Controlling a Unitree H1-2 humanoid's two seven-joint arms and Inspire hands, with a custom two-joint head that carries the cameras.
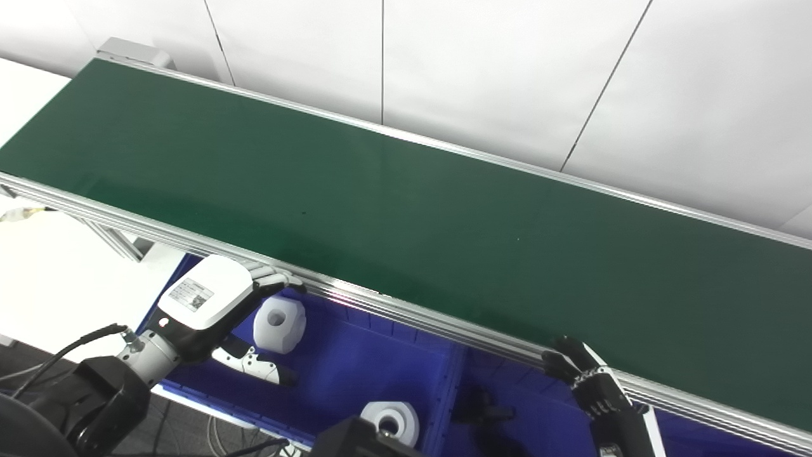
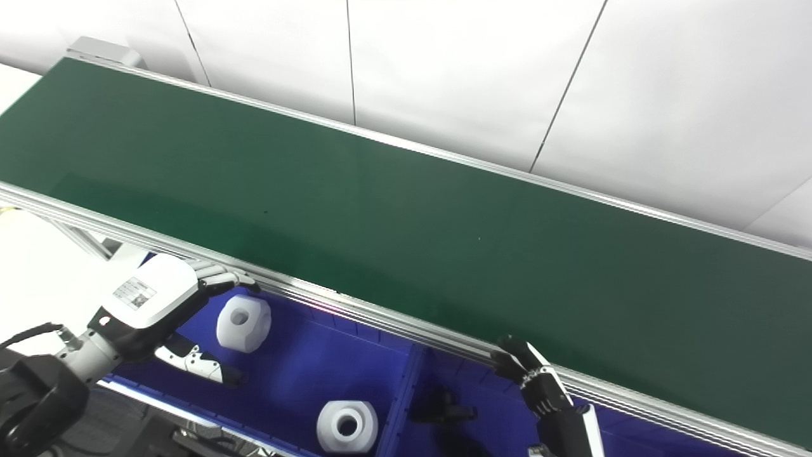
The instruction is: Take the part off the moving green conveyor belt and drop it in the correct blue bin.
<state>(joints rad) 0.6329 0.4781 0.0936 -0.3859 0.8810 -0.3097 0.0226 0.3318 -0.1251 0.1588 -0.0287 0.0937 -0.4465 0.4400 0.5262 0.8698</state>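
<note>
Backdrop: white wall panels (image 1: 482, 70) behind one green belt (image 1: 406, 209), bare of parts along its visible length
Rail: one aluminium rail (image 1: 406, 311) along the belt's near edge
Bins: two blue bins below the rail, left bin (image 1: 355, 368) and right bin (image 1: 539, 419), split by a divider
White parts: two, both in the left bin; one (image 1: 280, 324) just beside the left hand, one (image 1: 391, 422) nearer the camera
Dark parts: at least one (image 1: 482, 406) in the right bin, count unclear
Left hand (image 1: 219, 311): over the left bin, fingers spread, thumb apart, holding nothing
Right hand (image 1: 587, 381): fingers curled at the rail, holding nothing visible; grip unclear
</note>
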